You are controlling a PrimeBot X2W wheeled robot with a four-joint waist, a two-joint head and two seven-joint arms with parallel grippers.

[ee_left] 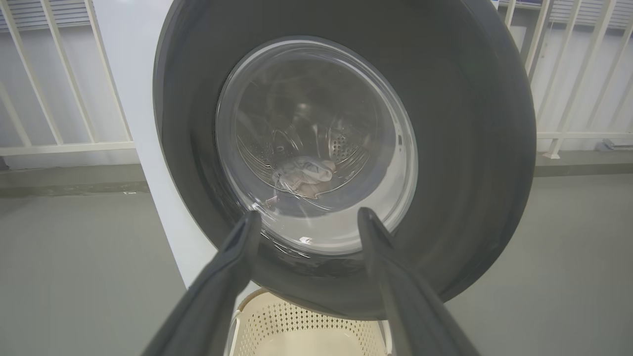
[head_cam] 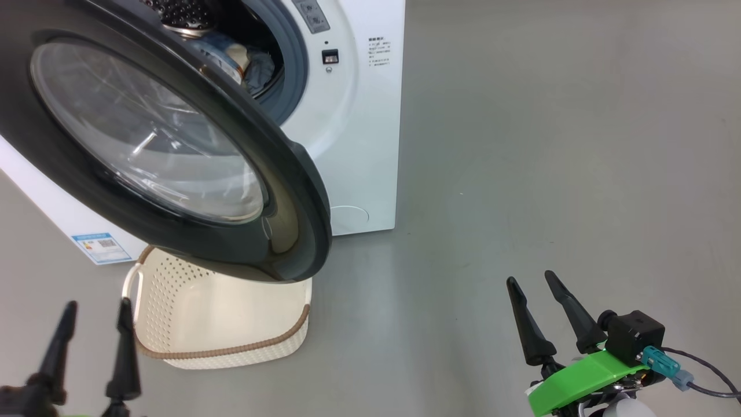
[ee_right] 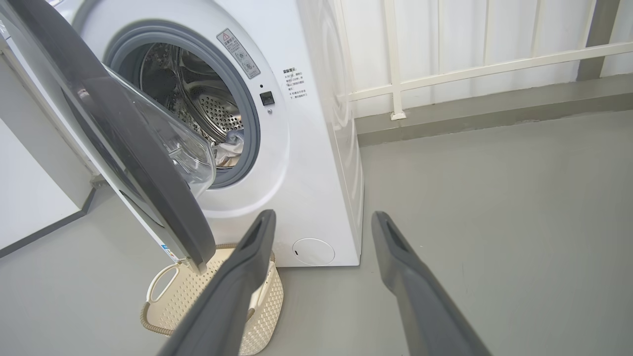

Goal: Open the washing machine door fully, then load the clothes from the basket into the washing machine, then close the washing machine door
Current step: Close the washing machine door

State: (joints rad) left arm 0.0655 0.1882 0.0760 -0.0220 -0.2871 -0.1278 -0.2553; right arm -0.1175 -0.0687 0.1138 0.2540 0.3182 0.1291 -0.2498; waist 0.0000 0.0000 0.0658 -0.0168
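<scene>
Your open, empty left pincer [head_cam: 97, 303] faced the outside of the washing machine door [head_cam: 173, 145], nearer than the open right pincer [head_cam: 529, 278].

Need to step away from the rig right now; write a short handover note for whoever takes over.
Grippers: the left gripper is open and empty, in front of the door. The right gripper is open and empty, above bare floor.
Things: the clothes lie inside the washing machine. The door stands partway open above the basket, which looks empty where it shows.
Done: door opened, clothes apparently loaded.
Left: close the door.
</scene>
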